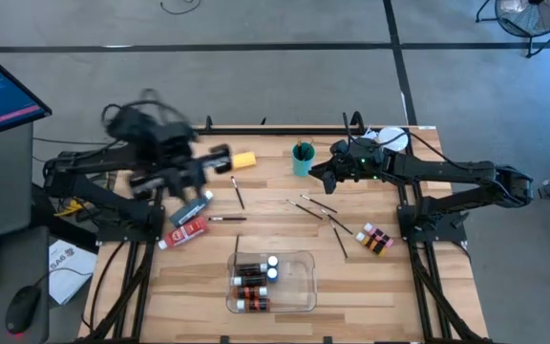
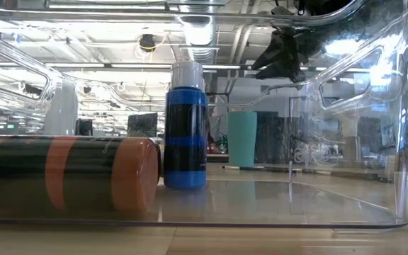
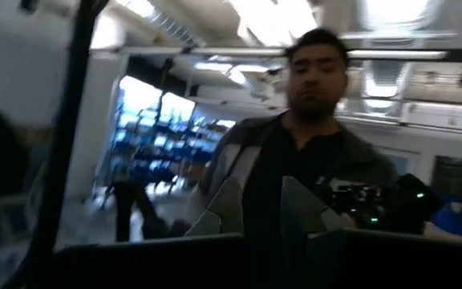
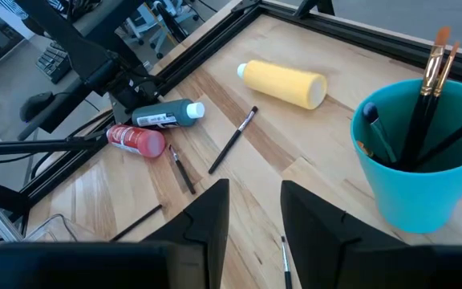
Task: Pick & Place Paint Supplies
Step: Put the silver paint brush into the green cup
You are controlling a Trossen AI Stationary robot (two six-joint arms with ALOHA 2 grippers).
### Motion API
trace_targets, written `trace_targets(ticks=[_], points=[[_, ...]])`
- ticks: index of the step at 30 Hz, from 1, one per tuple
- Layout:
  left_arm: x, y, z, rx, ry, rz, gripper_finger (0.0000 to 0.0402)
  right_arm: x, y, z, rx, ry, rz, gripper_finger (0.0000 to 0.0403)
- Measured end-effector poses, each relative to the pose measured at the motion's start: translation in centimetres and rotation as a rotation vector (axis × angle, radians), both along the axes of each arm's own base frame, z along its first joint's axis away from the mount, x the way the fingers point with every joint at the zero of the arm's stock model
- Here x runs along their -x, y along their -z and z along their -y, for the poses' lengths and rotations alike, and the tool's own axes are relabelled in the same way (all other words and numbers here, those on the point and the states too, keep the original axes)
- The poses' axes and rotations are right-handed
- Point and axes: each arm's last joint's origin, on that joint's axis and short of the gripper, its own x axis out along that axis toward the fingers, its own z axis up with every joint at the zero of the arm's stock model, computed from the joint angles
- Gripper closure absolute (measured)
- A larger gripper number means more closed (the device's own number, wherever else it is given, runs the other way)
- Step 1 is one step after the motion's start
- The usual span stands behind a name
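A: Looking down from above, the right gripper (image 1: 325, 178) hung over the bench's far edge, just beside the teal cup (image 1: 303, 159), its fingers set narrow with nothing between them. The left gripper (image 1: 220, 159) was raised near the far-left part of the bench, closed and empty.

B: And the supplies?

A: Brushes (image 1: 315, 207) lay scattered mid-bench, close to the right gripper. The yellow bottle (image 1: 243, 160) sat by the far edge, tubes (image 1: 189, 220) near the left edge, small bottles (image 1: 374, 239) toward the right edge. More bottles already lay in the clear tray (image 1: 304, 283) at the near edge.

B: At bench level?

A: Through the tray wall, a brown bottle (image 2: 66, 175) lay on its side beside a blue one (image 2: 185, 131) standing upright, the cup behind them.

B: Left wrist?

A: It showed only the room and a person (image 3: 303, 160); nothing of the task.

B: Right wrist?

A: Its fingers (image 4: 207, 217) stood a little apart over bare wood; a loose brush (image 4: 233, 141), a red tube (image 4: 137, 140) and a dark tube (image 4: 167, 114) lay beyond them, and the cup held brushes. My read: between picks, with the next move calling for a drop onto a nearby brush.
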Motion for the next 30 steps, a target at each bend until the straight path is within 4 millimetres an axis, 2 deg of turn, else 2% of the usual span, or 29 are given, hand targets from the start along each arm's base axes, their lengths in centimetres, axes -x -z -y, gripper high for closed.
trace_targets(ticks=[7, 9, 15, 19, 25, 28, 30], points=[[-3.0, 5.8, -1.7, -0.078, -0.319, -0.469, 0.0401, 0.0, 0.0, -0.1, -0.075, -0.022, 0.017, 0.0294], [-3.8, 7.5, -2.2, -0.098, -0.355, -0.599, 0.0401, -0.1, 0.0, -0.2, -0.093, -0.056, 0.022, 0.0294], [-6.9, 11.9, -2.6, -0.161, -0.3, -0.742, 0.0401, -0.1, -0.2, -0.5, -0.134, -0.153, 0.046, 0.0294], [-8.7, 16.4, -3.4, -0.164, -0.285, -0.875, 0.0401, -0.1, -0.2, -0.7, -0.146, -0.197, 0.05, 0.0294], [-10.2, 22.7, -5.0, -0.118, -0.287, -1.049, 0.0401, -0.3, -0.5, -0.7, -0.14, -0.242, 0.087, 0.0293], [-11.0, 24.5, -5.7, -0.066, -0.272, -1.069, 0.0401, -0.4, -0.6, -0.8, -0.148, -0.265, 0.096, 0.0279], [-11.4, 24.9, -5.9, -0.04, -0.265, -1.063, 0.0401, -0.3, -0.5, -0.8, -0.155, -0.267, 0.087, 0.0262]])
